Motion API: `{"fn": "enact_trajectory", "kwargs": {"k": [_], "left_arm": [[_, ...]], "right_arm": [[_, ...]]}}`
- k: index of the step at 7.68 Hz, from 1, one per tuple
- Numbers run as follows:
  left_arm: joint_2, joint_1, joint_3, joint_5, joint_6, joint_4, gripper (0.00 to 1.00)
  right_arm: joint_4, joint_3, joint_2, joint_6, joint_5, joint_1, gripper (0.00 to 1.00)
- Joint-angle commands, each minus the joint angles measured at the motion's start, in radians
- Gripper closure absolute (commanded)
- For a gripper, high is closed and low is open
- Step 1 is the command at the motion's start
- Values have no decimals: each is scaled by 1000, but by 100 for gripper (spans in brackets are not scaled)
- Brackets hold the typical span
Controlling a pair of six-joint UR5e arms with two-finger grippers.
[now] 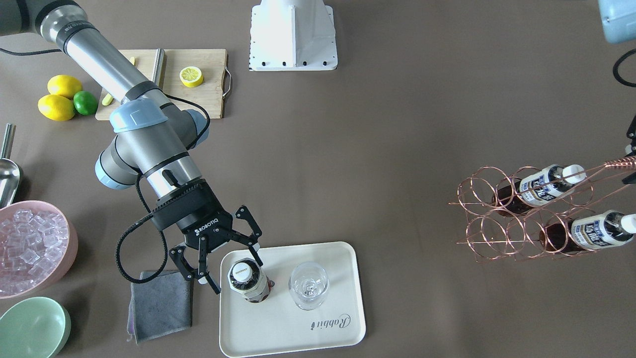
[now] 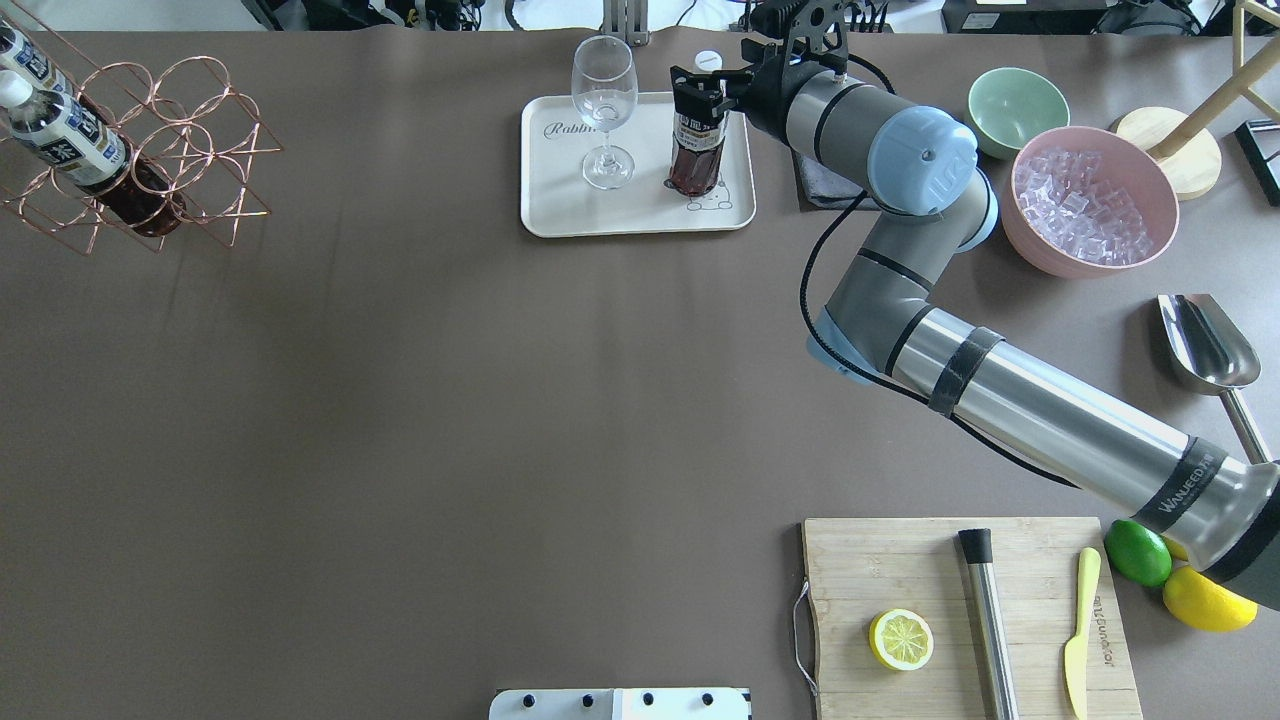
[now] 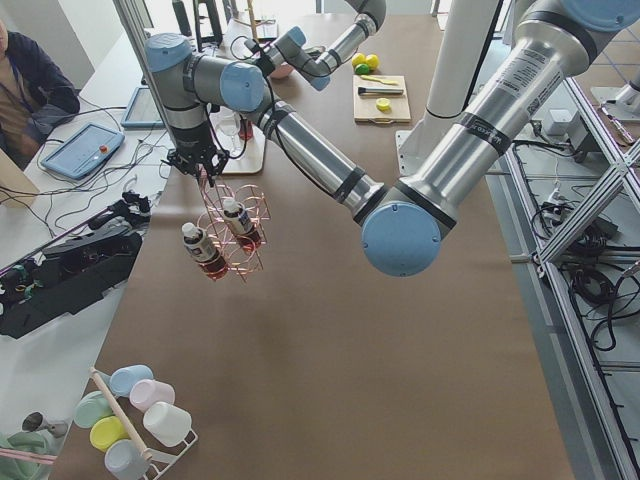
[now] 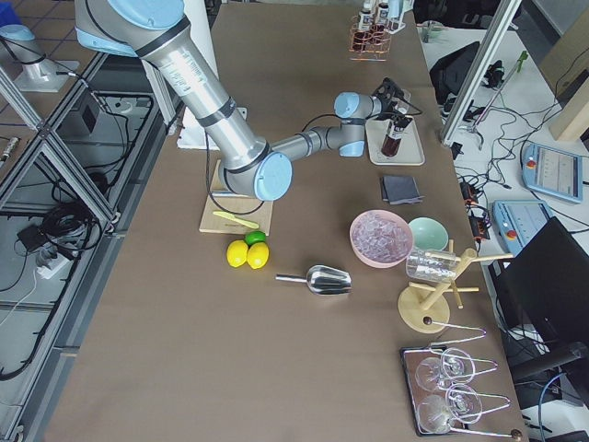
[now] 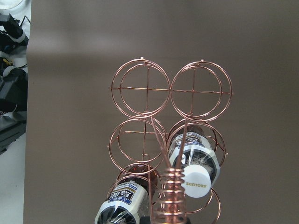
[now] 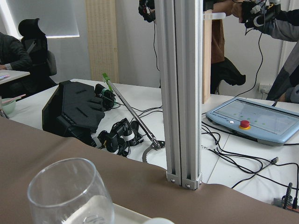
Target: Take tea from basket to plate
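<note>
One tea bottle (image 1: pixel 252 290) stands upright on the cream plate (image 1: pixel 298 333), next to a clear stemmed glass (image 1: pixel 308 286). My right gripper (image 1: pixel 238 274) is open, and its fingers straddle the bottle's top without closing on it. In the overhead view the right gripper (image 2: pixel 702 92) sits at the bottle's (image 2: pixel 693 160) neck above the plate (image 2: pixel 560 205). The copper wire basket (image 1: pixel 502 219) hangs tilted with two tea bottles (image 1: pixel 541 186) (image 1: pixel 591 231) in it. My left gripper (image 3: pixel 203 168) is shut on the basket's coiled handle (image 5: pixel 173 196).
A pink bowl of ice (image 1: pixel 30 248), a green bowl (image 1: pixel 32 328) and a grey cloth (image 1: pixel 159 303) lie beside the plate. A cutting board (image 1: pixel 198 89) with a lemon half, whole lemons, a lime and a metal scoop (image 2: pixel 1205 345) are on my right side.
</note>
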Motion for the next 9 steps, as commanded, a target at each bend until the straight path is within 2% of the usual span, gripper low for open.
{"fn": "enact_trajectory", "kwargs": {"k": [1, 2, 3, 5, 6, 7, 8, 9], "left_arm": [[14, -46, 124, -1, 84, -11, 100], [13, -53, 182, 1, 86, -60, 100], [13, -57, 251, 1, 86, -141, 100], [14, -60, 302, 4, 86, -194, 100], [14, -58, 325, 5, 99, -214, 100], [14, -57, 357, 7, 106, -261, 100], [13, -52, 379, 7, 104, -289, 100], [13, -50, 381, 7, 103, -292, 100]], "right_arm": [[-50, 64, -12, 27, 9, -24, 0], [-193, 171, -23, 24, 39, -24, 0], [-362, 280, -28, 13, 116, 3, 0], [-499, 383, -40, -31, 191, 42, 0], [-559, 456, -93, -43, 251, 74, 0], [-629, 574, -197, -45, 312, 119, 0], [-683, 682, -323, -37, 319, 141, 0], [-783, 759, -404, -30, 317, 161, 0]]}}
